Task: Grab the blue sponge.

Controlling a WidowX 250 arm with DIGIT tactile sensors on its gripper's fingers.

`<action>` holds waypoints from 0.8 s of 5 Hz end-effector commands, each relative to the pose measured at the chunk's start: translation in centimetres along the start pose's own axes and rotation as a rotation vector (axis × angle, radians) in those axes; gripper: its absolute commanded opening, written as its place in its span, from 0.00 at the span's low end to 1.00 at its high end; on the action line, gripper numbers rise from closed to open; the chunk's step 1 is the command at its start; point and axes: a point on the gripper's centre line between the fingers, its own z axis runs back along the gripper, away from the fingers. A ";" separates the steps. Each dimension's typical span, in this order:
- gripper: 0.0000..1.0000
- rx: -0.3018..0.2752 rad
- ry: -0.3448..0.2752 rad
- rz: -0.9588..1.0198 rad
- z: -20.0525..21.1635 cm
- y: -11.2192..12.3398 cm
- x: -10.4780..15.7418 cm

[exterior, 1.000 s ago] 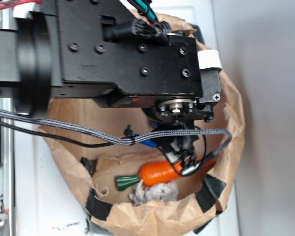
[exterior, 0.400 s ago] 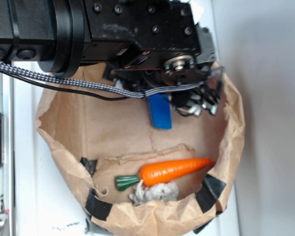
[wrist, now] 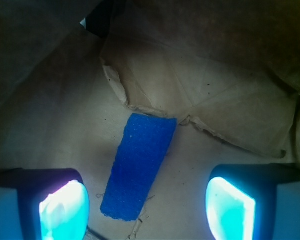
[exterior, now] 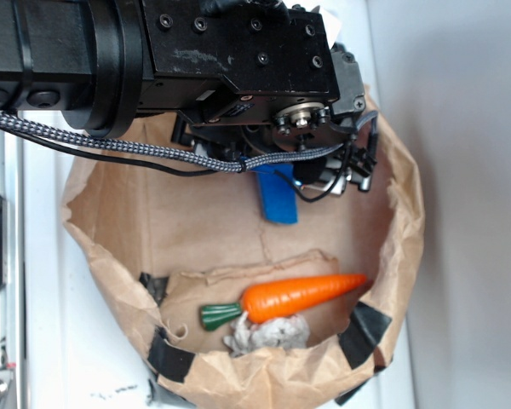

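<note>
Between open claw [wrist: 145,210] fingers, blue sponge [wrist: 137,167]

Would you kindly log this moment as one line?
tool: open | flat bright-blue rectangular sponge: between fingers, ungrasped | on brown paper bag

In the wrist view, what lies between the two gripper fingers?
The blue sponge lies flat on brown paper between the open gripper's fingers, nearer the left one, touching neither.

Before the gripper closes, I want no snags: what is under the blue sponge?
The blue sponge lies flat on brown paper, beside a torn flap edge. Whatever lies directly beneath it is covered.
</note>
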 end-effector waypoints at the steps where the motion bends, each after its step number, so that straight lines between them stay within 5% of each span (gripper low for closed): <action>1: 1.00 -0.072 -0.018 0.026 -0.8 -0.9 -0.2; 4: 1.00 -0.080 -0.101 0.025 -6.8 -3.3 -0.3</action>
